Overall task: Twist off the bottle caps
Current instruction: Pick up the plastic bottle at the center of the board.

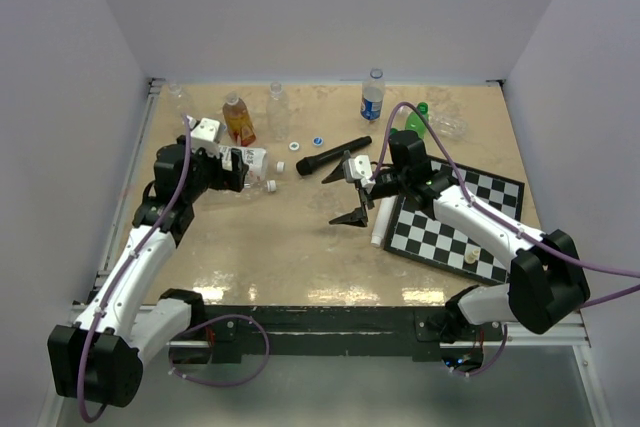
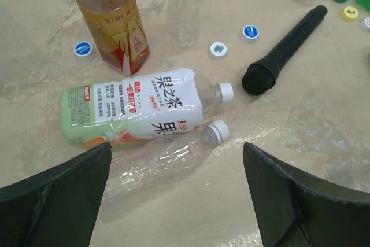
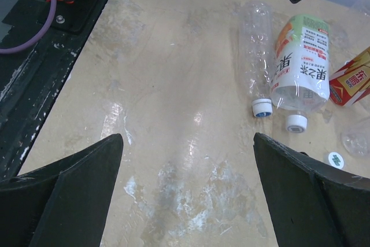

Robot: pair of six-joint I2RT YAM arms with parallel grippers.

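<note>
Lying just ahead of the wide-open left claw, clear bottle looks light, crushable, slick; pinch the neck below its white cap.

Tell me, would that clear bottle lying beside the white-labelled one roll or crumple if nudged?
The clear bottle lies on its side, round-bodied, so a nudge would likely roll it. It looks empty and thin-walled, so probably light and easily squashed. Its cap is on, which may stiffen it.

The lying white-labelled bottle reads "果之茶" — print on the amber bottle is illegible.
</note>
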